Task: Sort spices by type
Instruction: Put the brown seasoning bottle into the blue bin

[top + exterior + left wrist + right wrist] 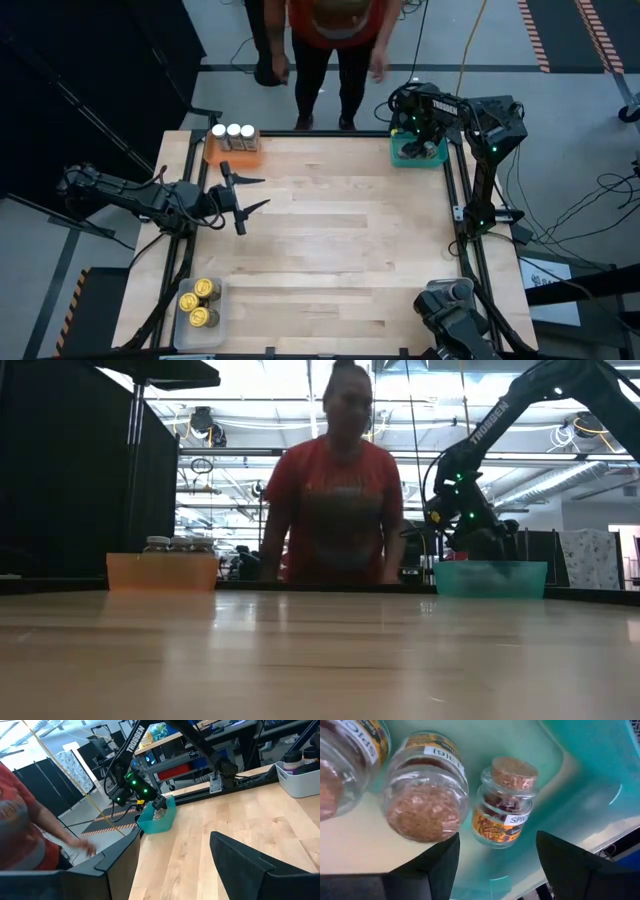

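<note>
My right gripper point(421, 140) is open and hangs down into the teal tray point(400, 157) at the table's far right corner. In the right wrist view its gap point(497, 865) lies just short of a cork-topped jar of reddish spice point(504, 805) lying on its side. A second cork-topped jar point(427, 795) and a third point(345, 755) are beside it on the tray floor. My left gripper point(255, 193) is open, over bare table left of centre, holding nothing. Three white-topped jars point(233, 132) stand in the orange tray point(215, 152). Yellow jars point(200, 303) sit in the clear tray point(225, 320).
A person in a red shirt point(335, 500) stands at the table's far edge, between the orange and teal trays. The wooden table's middle point(340, 240) lies bare. A metal frame rail point(458, 200) runs along the right side, and another dark device point(455, 315) sits at the near right corner.
</note>
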Available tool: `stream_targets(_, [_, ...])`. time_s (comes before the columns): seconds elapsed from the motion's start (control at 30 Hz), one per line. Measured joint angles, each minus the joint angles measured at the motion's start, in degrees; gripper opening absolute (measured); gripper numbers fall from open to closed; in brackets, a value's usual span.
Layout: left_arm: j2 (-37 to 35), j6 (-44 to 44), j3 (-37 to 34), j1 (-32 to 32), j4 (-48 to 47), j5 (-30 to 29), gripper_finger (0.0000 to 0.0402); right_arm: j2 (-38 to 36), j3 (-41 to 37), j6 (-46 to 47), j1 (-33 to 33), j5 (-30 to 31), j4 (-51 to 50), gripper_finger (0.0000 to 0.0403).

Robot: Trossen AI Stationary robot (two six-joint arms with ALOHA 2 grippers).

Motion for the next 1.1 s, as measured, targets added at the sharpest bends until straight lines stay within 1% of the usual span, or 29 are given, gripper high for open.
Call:
stream_targets(0.17, [0.0, 0.0, 0.0, 0.0, 0.08, -0.02, 0.0249, -0.02, 0.06, -1.41, 0.0, 0.12, -0.02, 0.0247])
stream_targets(0.33, [0.0, 0.11, 0.0, 0.0, 0.25, 0.0, 0.0249, -0.02, 0.08, -5.87, 0.13, 2.53, -0.31, 0.0247])
stream_targets(0.47, [0.0, 0.2, 0.0, 0.0, 0.25, -0.01, 0.0249, -0.02, 0.08, -9.55, 0.11, 3.12, -0.43, 0.0247])
stream_targets(0.67, [0.0, 0.46, 0.0, -0.02, 0.18, 0.0, 0.0249, -0.02, 0.08, -12.18, 0.4, 4.87, -1.38, 0.0247])
stream_targets(0.9, [0.0, 1.27, 0.0, 0.0, 0.03, 0.0, 0.0249, -0.02, 0.13, -11.78, 0.57, 4.64, -1.64, 0.0247])
stream_targets(1.1, [0.0, 1.88, 0.0, -0.01, -0.01, -0.02, 0.0249, -0.02, 0.13, -5.78, 1.2, 4.08, -1.69, 0.0247])
